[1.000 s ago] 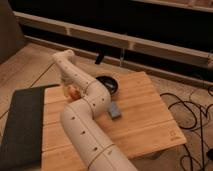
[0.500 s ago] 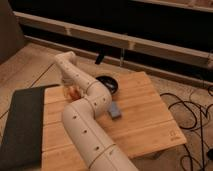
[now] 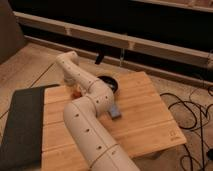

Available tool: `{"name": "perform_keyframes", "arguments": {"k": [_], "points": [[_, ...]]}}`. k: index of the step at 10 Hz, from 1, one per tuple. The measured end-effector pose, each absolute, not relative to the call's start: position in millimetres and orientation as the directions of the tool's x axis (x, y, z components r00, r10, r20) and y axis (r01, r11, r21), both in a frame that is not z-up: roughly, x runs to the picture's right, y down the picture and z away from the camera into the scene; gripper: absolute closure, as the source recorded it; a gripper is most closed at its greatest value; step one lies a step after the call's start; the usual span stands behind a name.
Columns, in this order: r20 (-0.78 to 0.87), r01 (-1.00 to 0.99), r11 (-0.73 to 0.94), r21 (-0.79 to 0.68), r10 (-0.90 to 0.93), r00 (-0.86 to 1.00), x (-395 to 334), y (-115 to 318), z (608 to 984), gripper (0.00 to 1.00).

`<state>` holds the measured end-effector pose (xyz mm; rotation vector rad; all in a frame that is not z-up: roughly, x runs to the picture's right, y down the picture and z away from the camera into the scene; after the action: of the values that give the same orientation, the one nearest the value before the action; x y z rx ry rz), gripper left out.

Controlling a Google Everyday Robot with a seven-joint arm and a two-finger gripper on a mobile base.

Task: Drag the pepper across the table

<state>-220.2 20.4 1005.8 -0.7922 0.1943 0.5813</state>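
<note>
Gripper: your gripper [image 3: 72, 87] is down at the table's far left part, at the end of the arm, just left of the black bowl. The arm's own links cover most of it.
Grip state: you cannot tell from this view whether it is apart, together, or clamped on anything.
Pepper: you see only a small orange-red patch [image 3: 76, 92] at the gripper's tip, low against the wood. It sits between the mat's far corner and the bowl, tight against the arm.
Pepper's axis: too little of it shows for you to read a long axis or which way it points. Neither a stem nor a tip can be made out.
Arm: your cream arm [image 3: 87, 122] rises from the near edge and bends at an elbow over the middle of the table. From there it runs back and to the left, then turns down to the gripper.
Table: the light plank top [image 3: 147, 117] lies at a slant in the view, its right corner toward the cables.
Mat: a dark grey mat [image 3: 22, 125] covers the table's left side, near the pepper.
Bowl: a black bowl [image 3: 109, 83] stands near the far edge, just right of the arm.
Block: a small blue-grey block [image 3: 115, 112] lies on the wood beside the elbow, well apart from the pepper.
Cables: dark cables [image 3: 192, 107] loop on the floor to the right of the table.
</note>
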Motion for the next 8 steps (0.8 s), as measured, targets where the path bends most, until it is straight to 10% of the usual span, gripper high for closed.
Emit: {"name": "perform_keyframes", "arguments": {"k": [8], "points": [[-0.347,-0.513,0.583,-0.630,0.379,0.858,-232.0,29.3,994.9,1.00]]}}
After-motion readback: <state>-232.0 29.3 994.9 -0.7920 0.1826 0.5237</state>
